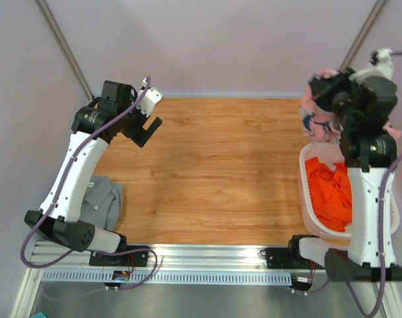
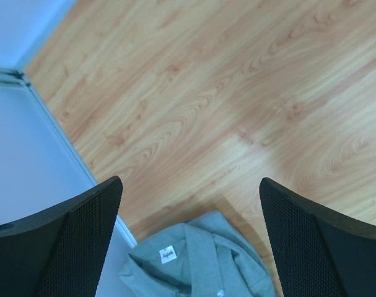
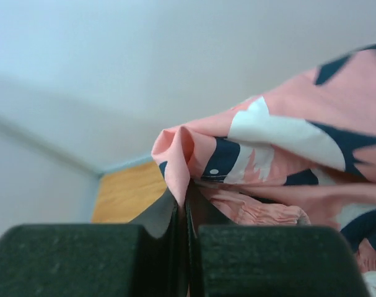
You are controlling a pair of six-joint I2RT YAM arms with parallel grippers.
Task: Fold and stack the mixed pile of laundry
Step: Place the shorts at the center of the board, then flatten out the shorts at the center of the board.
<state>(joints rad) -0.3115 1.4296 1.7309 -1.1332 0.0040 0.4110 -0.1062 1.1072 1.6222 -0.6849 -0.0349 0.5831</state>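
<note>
Orange garment (image 1: 330, 192) in white basket (image 1: 304, 192); right claw (image 3: 186, 216) clenched on pink garment (image 3: 287, 124), left claw (image 2: 189, 185) agape.

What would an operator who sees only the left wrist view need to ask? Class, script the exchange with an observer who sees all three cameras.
Operator: My left gripper hangs open above a grey collared cloth shirt. What about the right gripper?
Observer: It is shut on a pink cloth garment with a dark-and-white pattern.
Operator: Is more laundry waiting?
Observer: Yes, a bright orange cloth garment lies in the white slotted plastic basket at the right.
</note>
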